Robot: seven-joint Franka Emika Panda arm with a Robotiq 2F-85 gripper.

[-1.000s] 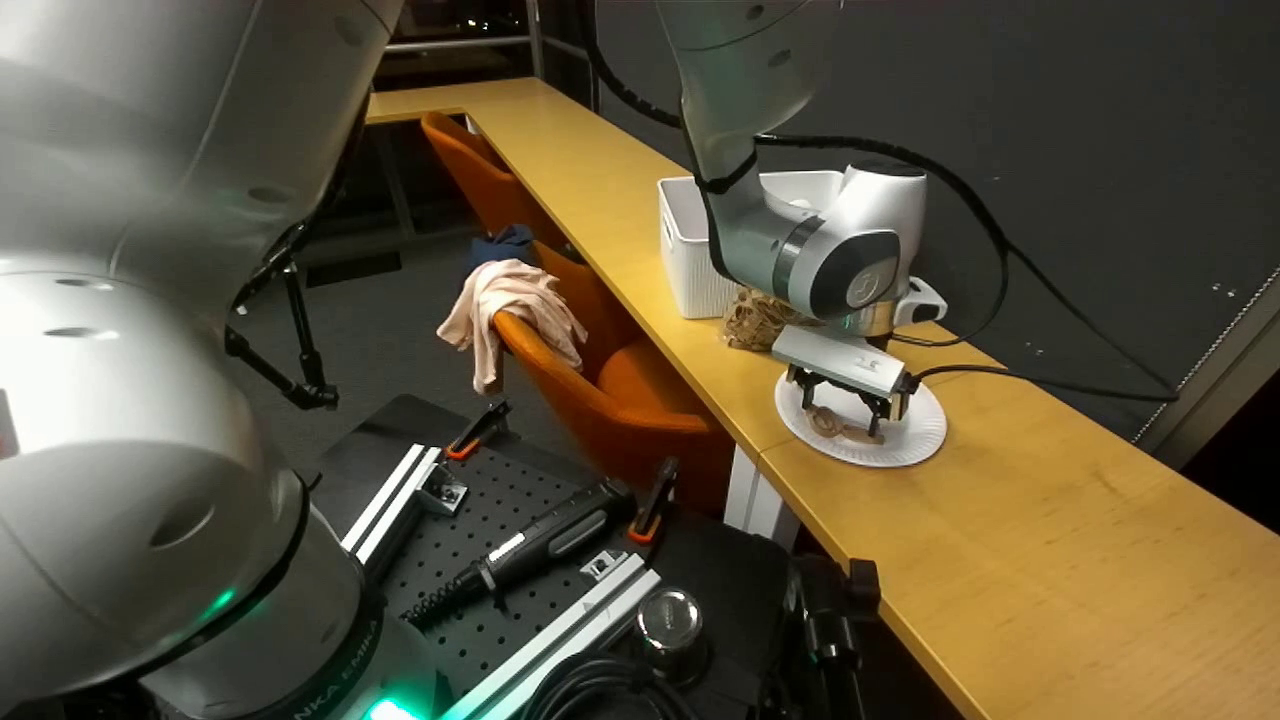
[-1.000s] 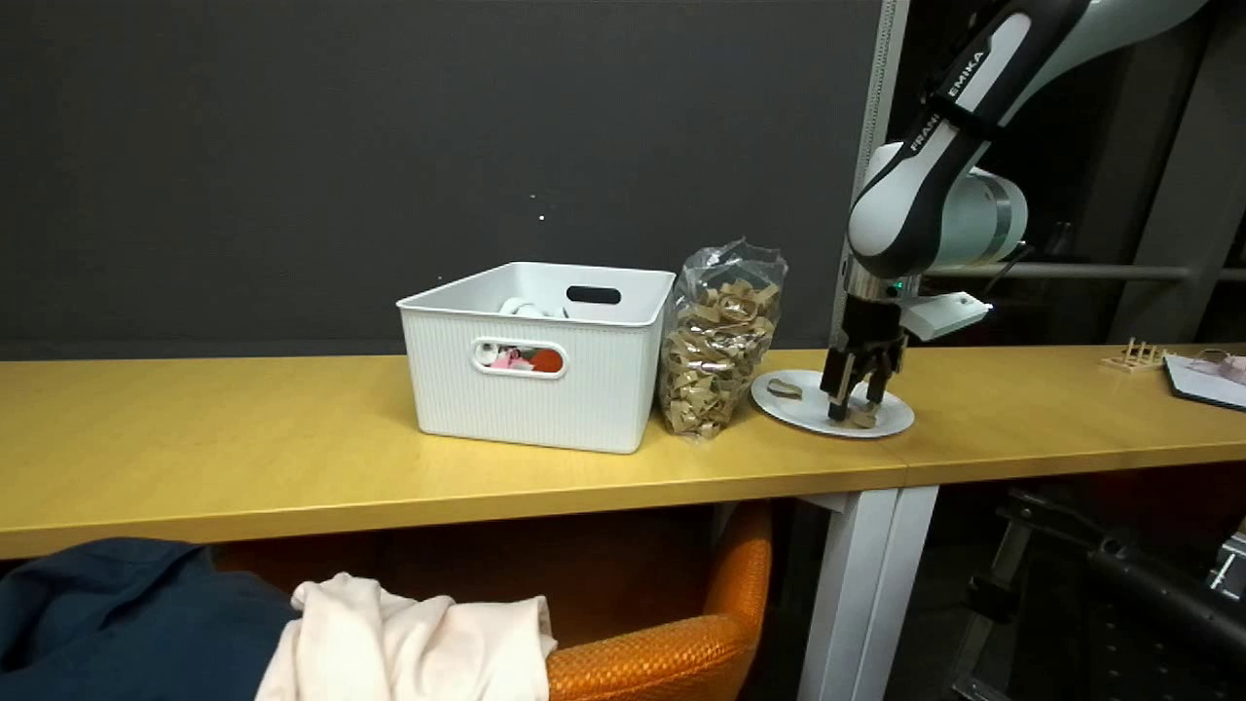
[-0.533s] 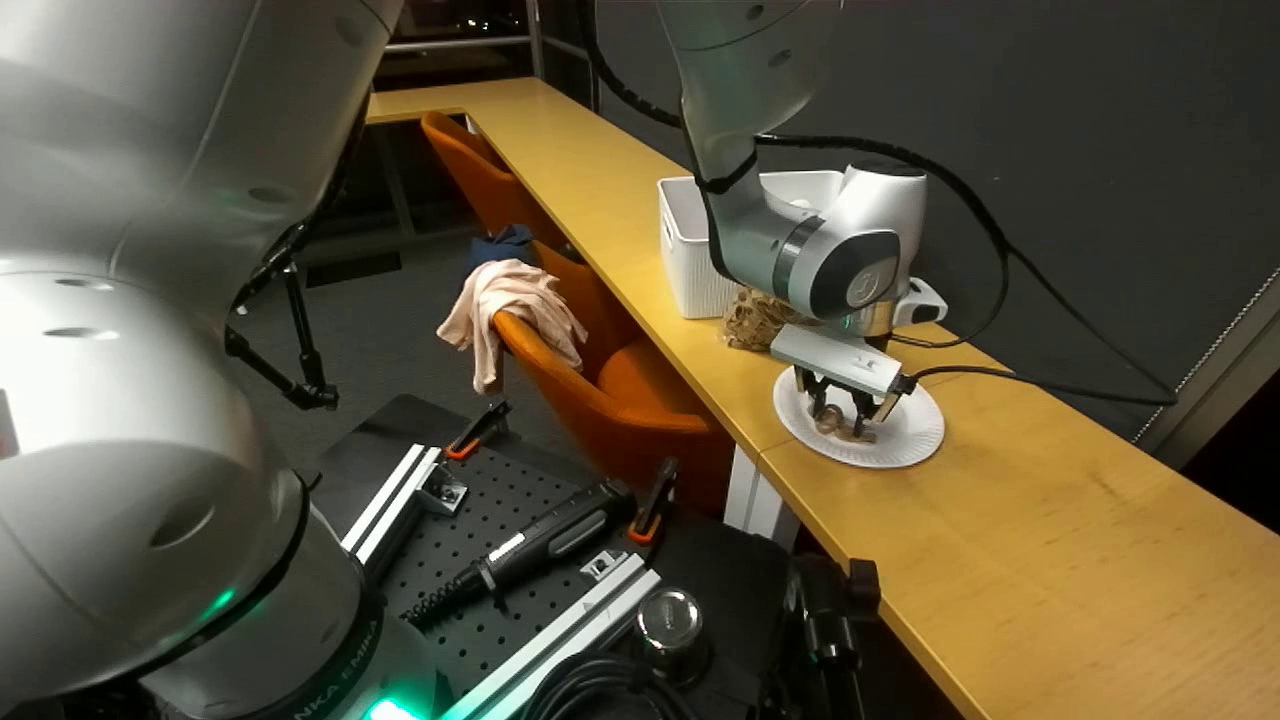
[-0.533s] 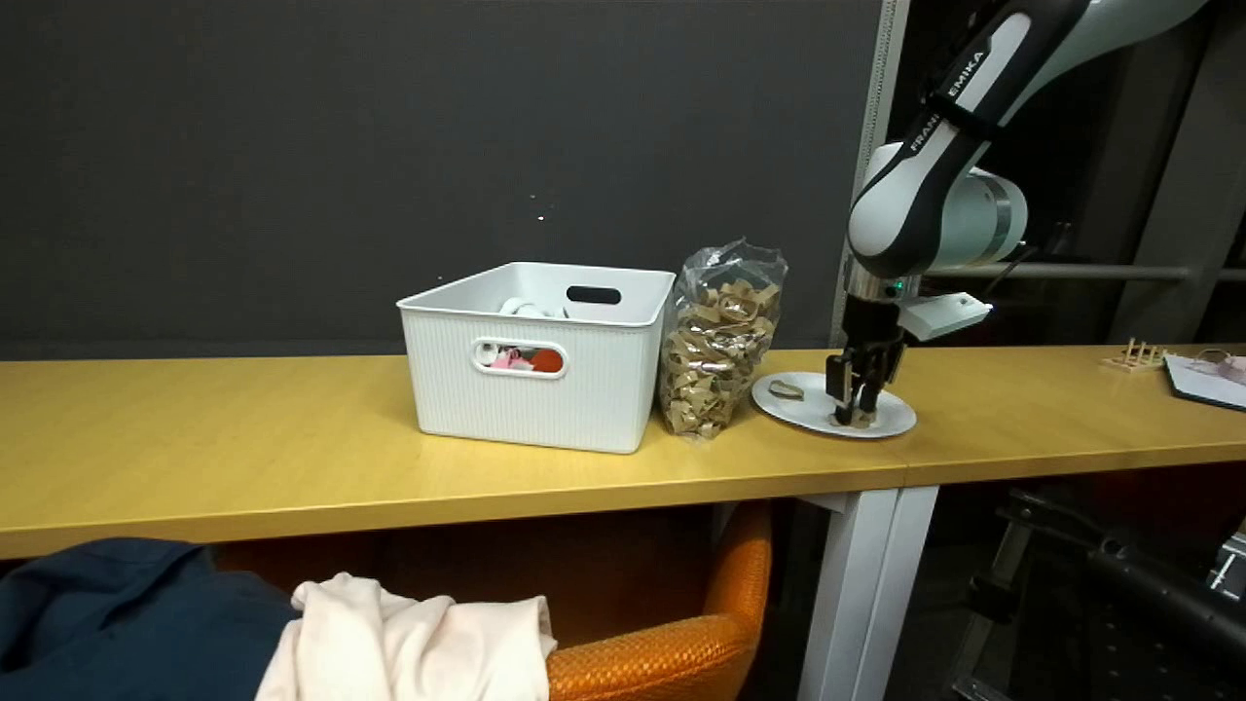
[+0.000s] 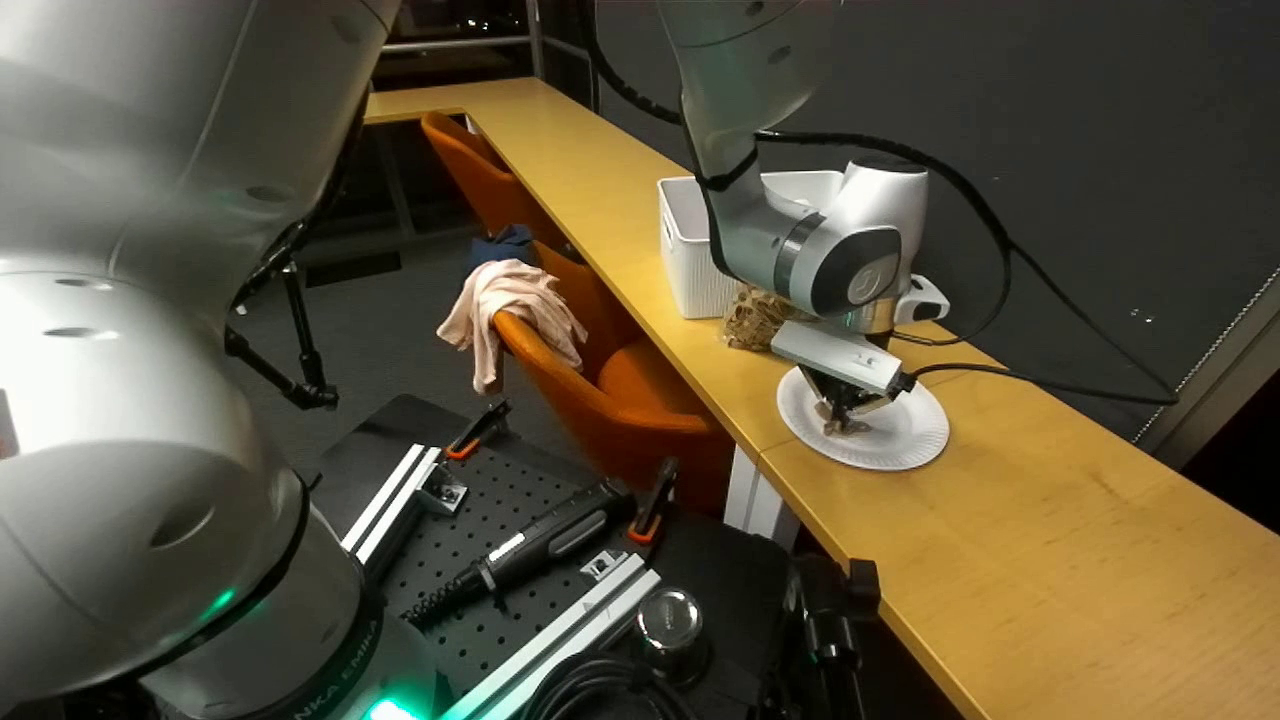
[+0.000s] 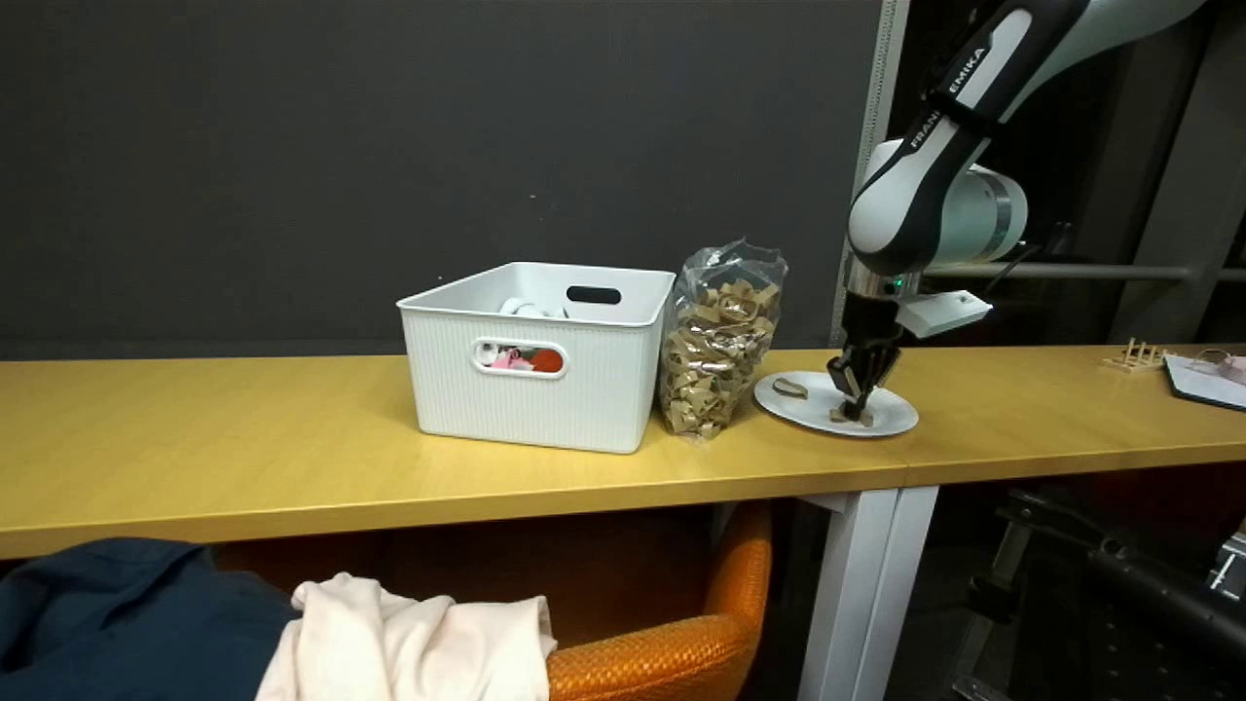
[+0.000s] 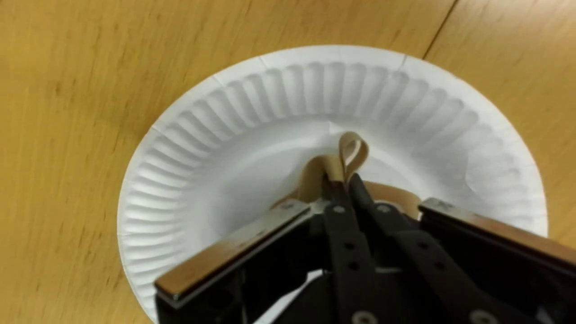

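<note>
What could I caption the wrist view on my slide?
The pincer, shut on a looped tan band over a fluted white paper plate on a wood-grained tabletop.

office-like lab space: long wooden desk [image 5: 1010, 530], orange chairs [image 5: 600, 420]; perforated black board [image 5: 505, 498] with clamps [image 5: 657, 498]

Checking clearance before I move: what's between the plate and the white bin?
A clear bag of tan bands stands between the plate and the bin; it shows there in both exterior views.
</note>
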